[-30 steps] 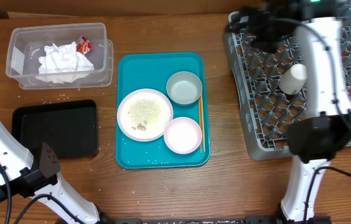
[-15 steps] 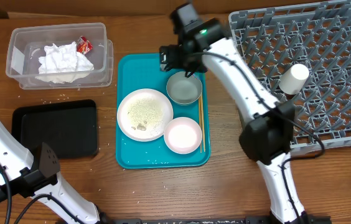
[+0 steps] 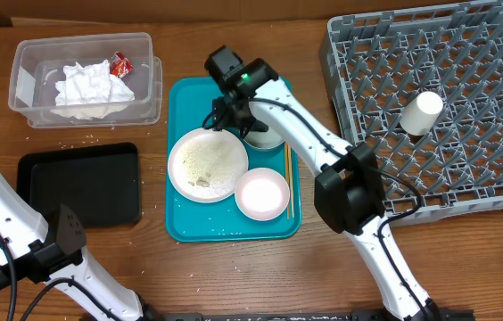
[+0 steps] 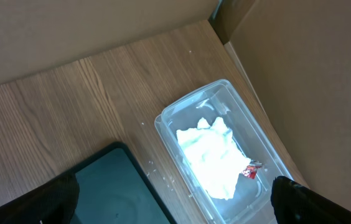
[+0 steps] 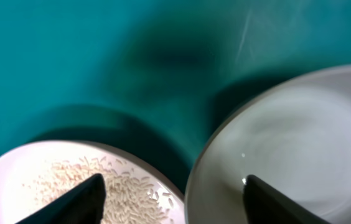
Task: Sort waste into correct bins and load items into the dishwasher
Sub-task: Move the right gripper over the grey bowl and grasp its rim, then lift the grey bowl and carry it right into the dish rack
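Note:
My right gripper (image 3: 233, 119) is open and empty, low over the teal tray (image 3: 189, 98). In the right wrist view (image 5: 172, 199) one fingertip hangs over the white plate with rice crumbs (image 5: 38, 168) and the other over the pale bowl (image 5: 300, 137). From overhead I see the plate (image 3: 207, 163), that bowl (image 3: 267, 135) partly hidden by the arm, and a smaller white bowl (image 3: 261, 193). A white cup (image 3: 419, 113) lies in the grey dish rack (image 3: 367, 178). The napkin (image 3: 91, 86) and red wrapper (image 3: 121, 63) lie in the clear tub (image 3: 28, 53). My left gripper (image 4: 175, 205) is open, high above the tub (image 4: 163, 121).
The black tray (image 3: 80, 183) lies below the tub, with rice crumbs scattered on the table around it. Wooden chopsticks (image 3: 289, 178) lie along the teal tray's right side. Cardboard walls stand behind the table.
My right arm has swung left from the dish rack to the teal tray and lowered between the plate and the bowl. The cup stays in the rack.

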Tool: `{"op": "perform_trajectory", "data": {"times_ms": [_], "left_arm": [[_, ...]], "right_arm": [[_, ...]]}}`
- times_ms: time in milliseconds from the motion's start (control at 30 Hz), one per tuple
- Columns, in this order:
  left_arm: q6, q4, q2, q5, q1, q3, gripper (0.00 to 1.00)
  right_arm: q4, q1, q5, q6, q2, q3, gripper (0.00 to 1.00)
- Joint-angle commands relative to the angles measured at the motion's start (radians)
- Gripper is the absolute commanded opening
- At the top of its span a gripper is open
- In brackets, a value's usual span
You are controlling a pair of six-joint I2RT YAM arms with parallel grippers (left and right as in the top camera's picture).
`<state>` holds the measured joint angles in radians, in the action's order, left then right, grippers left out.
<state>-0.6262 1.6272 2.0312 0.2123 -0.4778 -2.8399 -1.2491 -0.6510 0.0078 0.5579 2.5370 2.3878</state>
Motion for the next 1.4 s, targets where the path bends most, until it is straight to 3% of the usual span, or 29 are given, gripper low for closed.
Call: {"op": "perform_trajectory", "data": {"times_ms": [0, 167, 333, 433, 733, 933, 1067, 1100, 1367], "left_arm": [[-0.009, -0.002, 0.009, 0.0, 0.007, -0.002, 1.0], [-0.009, -0.002, 0.009, 0.0, 0.007, -0.002, 1.0], [-0.009, -0.002, 0.009, 0.0, 0.007, -0.002, 1.0], [-0.009, -0.002, 0.009, 0.0, 0.007, -0.002, 1.0], [-0.009, -0.002, 0.009, 0.0, 0.007, -0.002, 1.0], [-0.009, -0.002, 0.009, 0.0, 0.007, -0.002, 1.0], [-0.009, -0.002, 0.009, 0.0, 0.007, -0.002, 1.0], [-0.009, -0.002, 0.009, 0.0, 0.007, -0.002, 1.0], [-0.009, -0.002, 0.009, 0.0, 0.007, -0.002, 1.0]], "right_arm": [[0.006, 0.002, 0.021, 0.023, 0.001, 0.001, 0.57], [-0.002, 0.006, 0.021, 0.023, 0.001, 0.001, 0.28], [-0.039, 0.007, 0.013, 0.018, -0.001, 0.024, 0.17], [-0.083, 0.01, 0.014, 0.014, -0.004, 0.075, 0.04], [-0.213, 0.081, 0.011, 0.015, -0.052, 0.277, 0.04], [-0.356, 0.204, -0.06, 0.014, -0.119, 0.496, 0.04], [-0.445, 0.348, -0.113, 0.01, -0.176, 0.615, 0.04], [-0.445, 0.398, -0.174, -0.052, -0.195, 0.626, 0.04], [-0.446, 0.768, -0.536, -0.144, -0.347, 0.601, 0.04]]}}
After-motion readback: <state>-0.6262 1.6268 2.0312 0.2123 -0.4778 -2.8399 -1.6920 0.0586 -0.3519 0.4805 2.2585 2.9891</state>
